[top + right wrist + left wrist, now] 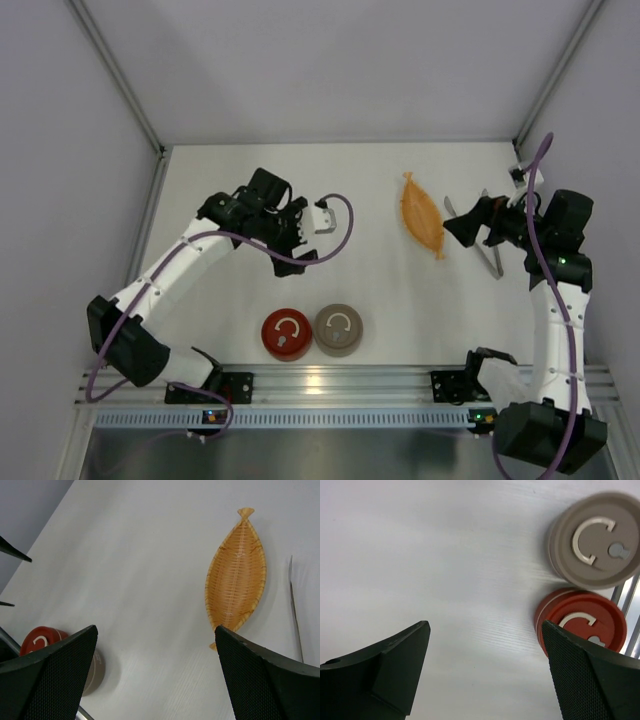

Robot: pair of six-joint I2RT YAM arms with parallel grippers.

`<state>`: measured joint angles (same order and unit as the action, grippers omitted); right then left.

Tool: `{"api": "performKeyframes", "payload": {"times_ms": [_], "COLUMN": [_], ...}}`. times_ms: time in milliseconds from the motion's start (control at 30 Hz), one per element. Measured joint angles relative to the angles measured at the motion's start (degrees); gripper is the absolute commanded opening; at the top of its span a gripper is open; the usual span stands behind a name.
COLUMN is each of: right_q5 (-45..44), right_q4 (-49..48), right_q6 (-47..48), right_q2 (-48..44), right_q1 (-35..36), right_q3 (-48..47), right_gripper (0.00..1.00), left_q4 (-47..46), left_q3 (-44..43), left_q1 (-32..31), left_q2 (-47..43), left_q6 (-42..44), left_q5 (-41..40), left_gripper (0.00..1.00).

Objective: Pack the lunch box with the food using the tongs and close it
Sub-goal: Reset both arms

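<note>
The lunch box shows as two round lidded tins side by side near the front edge, one red (pixel 287 333) (pixel 580 620) and one taupe (pixel 339 329) (pixel 595 540). Both lids are on. The slim silver tongs (pixel 490 258) (pixel 295 610) lie on the table at the right, partly under my right arm. No food shows in any view. My left gripper (pixel 305 232) (pixel 485 625) hangs open over bare table behind the tins, holding nothing. My right gripper (pixel 462 228) (pixel 155 628) is open and empty too, above the tongs and beside the orange tray.
An orange woven boat-shaped tray (pixel 422 215) (pixel 237 575) lies at the right of middle, with nothing visible in it. Grey walls close the table at the back and both sides. A metal rail (pixel 340 385) runs along the near edge.
</note>
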<state>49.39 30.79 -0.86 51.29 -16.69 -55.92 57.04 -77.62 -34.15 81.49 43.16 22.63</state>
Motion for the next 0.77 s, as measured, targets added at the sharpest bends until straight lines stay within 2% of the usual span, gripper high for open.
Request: {"api": "performKeyframes", "payload": {"times_ms": [133, 267, 400, 600, 767], "right_q5": [-0.5, -2.3, -5.2, -10.9, -15.7], "right_q4": [-0.1, 0.3, 2.5, 6.7, 6.6], "right_q6": [0.8, 3.1, 7.2, 13.2, 15.5], "right_q2": [2.9, 7.3, 13.2, 22.0, 24.7], "right_q1": [0.0, 0.0, 0.5, 3.4, 7.5], "right_q3": [0.0, 0.0, -0.8, -1.8, -1.6], "right_gripper": [0.99, 0.99, 0.99, 0.99, 0.99], "left_q4": [-1.7, -5.0, -9.9, -15.9, -21.2], "left_q3": [-5.0, -5.1, -0.4, 4.5, 9.3], "left_q1": [3.5, 9.0, 15.5, 31.5, 37.8], "left_q2": [-0.7, 0.2, 0.4, 3.5, 3.5], "left_q6": [-9.3, -18.6, -24.1, -32.1, -34.7], "left_q5": [-2.1, -6.1, -5.9, -1.6, -3.3], "left_gripper": [0.98, 0.98, 0.98, 0.98, 0.98]}}
